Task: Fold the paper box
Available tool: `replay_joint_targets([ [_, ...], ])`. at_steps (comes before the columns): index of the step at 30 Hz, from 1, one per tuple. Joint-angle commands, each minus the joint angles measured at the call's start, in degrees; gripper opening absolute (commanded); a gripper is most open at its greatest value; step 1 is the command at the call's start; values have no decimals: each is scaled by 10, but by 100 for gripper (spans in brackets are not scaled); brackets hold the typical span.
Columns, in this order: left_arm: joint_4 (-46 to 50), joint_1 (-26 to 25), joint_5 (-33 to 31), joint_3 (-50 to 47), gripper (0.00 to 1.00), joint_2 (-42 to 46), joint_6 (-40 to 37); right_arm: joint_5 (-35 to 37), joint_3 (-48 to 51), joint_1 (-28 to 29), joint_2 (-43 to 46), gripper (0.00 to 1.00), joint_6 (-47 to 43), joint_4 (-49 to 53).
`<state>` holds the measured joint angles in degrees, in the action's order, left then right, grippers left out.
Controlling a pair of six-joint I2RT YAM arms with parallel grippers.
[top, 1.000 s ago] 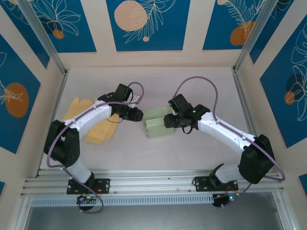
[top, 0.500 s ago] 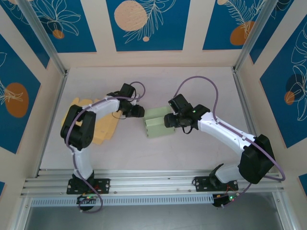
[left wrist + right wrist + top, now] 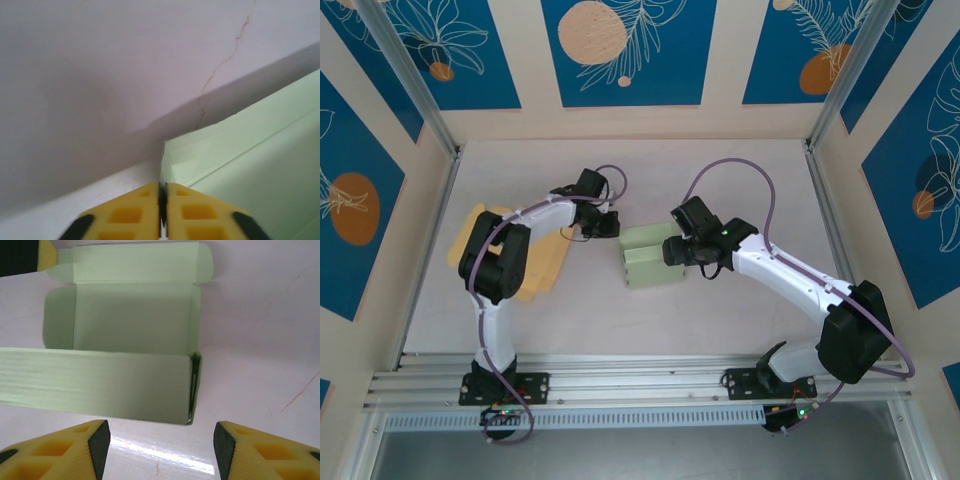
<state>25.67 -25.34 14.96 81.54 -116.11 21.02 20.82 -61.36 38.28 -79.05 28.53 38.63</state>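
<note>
The pale green paper box [image 3: 650, 257] lies mid-table with its lid open toward the back. My left gripper [image 3: 616, 228] is at the box's back left corner. In the left wrist view that gripper [image 3: 162, 186] is shut, and the thin edge of a box flap [image 3: 165, 160] runs straight into the seam between the pads. My right gripper [image 3: 670, 250] sits at the box's right end. In the right wrist view it [image 3: 161, 440] stands open just short of the box's near wall [image 3: 100, 385], with nothing between its fingers. The open lid [image 3: 135, 262] lies flat beyond.
Flat yellow cardboard blanks [image 3: 545, 268] lie at the left, partly under my left arm. Aluminium posts and patterned walls close in the table on three sides. A rail [image 3: 640, 375] runs along the near edge.
My left gripper has come down to the box's corner and closed, while that arm's elbow swung in toward its base. The right arm and the box have stayed put.
</note>
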Motion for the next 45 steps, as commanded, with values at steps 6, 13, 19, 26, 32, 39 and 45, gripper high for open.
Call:
replay_joint_targets([
  [6,-26,5,6,3,0,22,4,18,10,-2,23,59,11,0],
  [13,-122,5,21,-39,0,103,2,40,35,-14,63,60,30,-16],
  [19,-233,5,26,-113,0,192,7,38,57,-39,111,61,25,-57],
  [26,-365,4,36,-239,0,255,3,3,82,-55,129,61,2,-122],
  [32,-466,3,49,-353,9,290,17,-15,92,-60,130,61,14,-133],
  [39,-477,-2,43,-405,8,354,6,-8,101,-60,159,61,29,-123],
  [45,-502,-9,36,-392,0,384,-26,6,109,-61,172,61,32,-123],
])
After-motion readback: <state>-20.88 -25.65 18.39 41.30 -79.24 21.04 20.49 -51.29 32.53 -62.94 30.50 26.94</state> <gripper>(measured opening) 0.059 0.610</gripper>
